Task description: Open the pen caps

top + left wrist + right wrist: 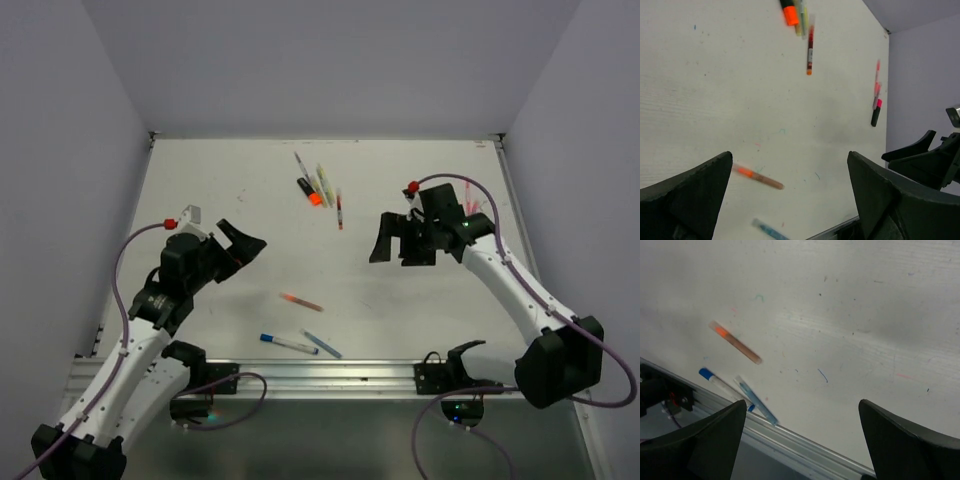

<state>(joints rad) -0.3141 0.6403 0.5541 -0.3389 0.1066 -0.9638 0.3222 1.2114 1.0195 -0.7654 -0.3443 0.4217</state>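
Several pens lie on the white table. At the back centre are a black highlighter with an orange cap [316,199], a yellow-green pen [322,185] and a red pen [339,211]. Near the front lie an orange-tipped pen [300,301], a white pen with a blue cap [267,338] and a light blue pen [322,344]. My left gripper [245,250] is open and empty, above the table left of the orange-tipped pen [759,177]. My right gripper [395,245] is open and empty, right of centre. The right wrist view shows the three front pens, the orange-tipped one [735,342] among them.
Pink pens [876,85] and a black highlighter with a pink cap [879,103] lie at the right, partly hidden behind my right arm in the top view. A metal rail [330,375] runs along the near table edge. Walls enclose the left, back and right sides.
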